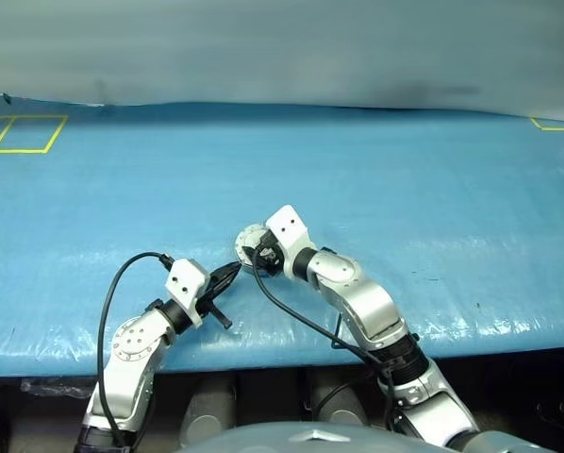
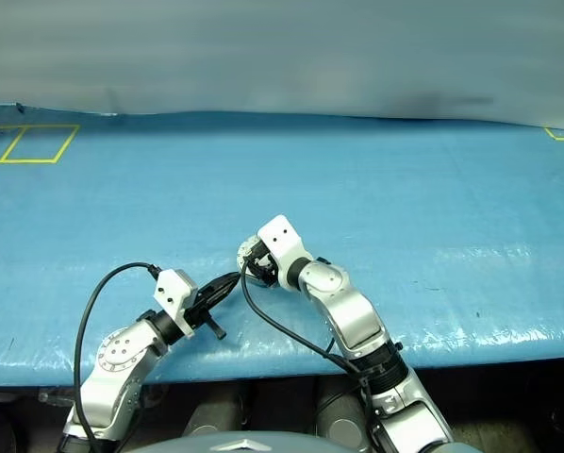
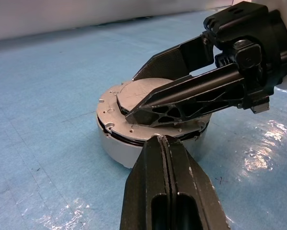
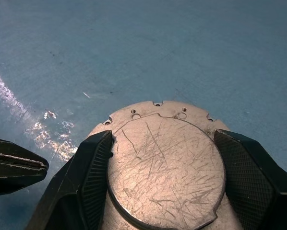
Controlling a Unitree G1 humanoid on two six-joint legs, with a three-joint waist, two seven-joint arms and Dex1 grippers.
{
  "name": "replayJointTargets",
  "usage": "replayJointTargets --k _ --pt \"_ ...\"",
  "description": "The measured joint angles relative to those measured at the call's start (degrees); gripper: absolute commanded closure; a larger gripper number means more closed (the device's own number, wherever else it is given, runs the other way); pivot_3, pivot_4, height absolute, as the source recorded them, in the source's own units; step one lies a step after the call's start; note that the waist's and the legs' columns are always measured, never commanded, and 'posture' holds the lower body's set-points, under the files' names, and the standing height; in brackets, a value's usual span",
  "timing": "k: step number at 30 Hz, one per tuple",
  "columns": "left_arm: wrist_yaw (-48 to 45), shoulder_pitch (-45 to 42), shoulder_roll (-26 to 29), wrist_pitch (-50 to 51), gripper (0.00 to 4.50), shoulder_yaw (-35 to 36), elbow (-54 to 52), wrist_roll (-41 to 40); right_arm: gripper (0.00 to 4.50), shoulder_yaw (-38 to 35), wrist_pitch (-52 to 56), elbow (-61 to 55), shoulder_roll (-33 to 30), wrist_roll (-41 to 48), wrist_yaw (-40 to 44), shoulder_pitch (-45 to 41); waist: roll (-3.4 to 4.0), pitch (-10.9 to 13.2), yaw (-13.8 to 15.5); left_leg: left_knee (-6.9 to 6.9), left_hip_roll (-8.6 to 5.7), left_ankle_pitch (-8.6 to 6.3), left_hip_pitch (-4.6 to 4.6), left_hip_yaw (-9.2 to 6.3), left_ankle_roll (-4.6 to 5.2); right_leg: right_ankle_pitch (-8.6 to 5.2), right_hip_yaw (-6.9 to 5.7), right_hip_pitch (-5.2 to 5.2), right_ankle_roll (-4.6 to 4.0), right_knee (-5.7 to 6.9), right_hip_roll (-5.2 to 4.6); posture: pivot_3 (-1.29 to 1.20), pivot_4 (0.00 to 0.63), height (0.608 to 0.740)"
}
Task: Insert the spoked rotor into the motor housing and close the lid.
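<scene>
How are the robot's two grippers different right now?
The left gripper has its two black fingers pressed shut together, while the right gripper has its fingers spread wide. The left gripper holds nothing and sits just beside the motor housing; the right gripper straddles the closed lid, one finger on each side. The left gripper points level; the right tilts downward. Both have two black fingers and sit over the blue table.

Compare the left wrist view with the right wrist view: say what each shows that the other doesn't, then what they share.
Left wrist view alone: the motor housing's grey side wall, the dark seam under the lid, and the right hand seen from outside, one finger across the lid. Right wrist view alone: the lid's scratched top face from above, with the right hand's fingers flanking it. Both: the blue table cover, the lid lying down on the housing, the shut left hand.
</scene>
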Motion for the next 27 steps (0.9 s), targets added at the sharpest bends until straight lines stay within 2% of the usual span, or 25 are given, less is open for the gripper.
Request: replayJointTargets --k 18,27 --pt "0.2 0.0 0.1 0.0 4.5 -0.7 0.0 -0.1 1.45 -0.9 2.3 0.1 2.8 -0.5 -2.3 0.0 0.0 0.0 0.0 -0.05 0.01 0.0 0.0 0.0 -0.01 -0.01 0.0 -0.02 -0.02 -0.02 -0.01 0.0 0.15 0.74" --pt "0.4 0.0 0.0 0.0 4.5 -1.2 0.0 -0.1 1.45 -0.4 -2.7 1.5 2.1 -1.3 -3.0 1.9 0.0 0.0 0.0 -0.05 0.01 -0.01 0.03 0.0 -0.01 -0.02 -0.01 0.0 -0.02 -0.03 -0.02 0.0 0.15 0.74"
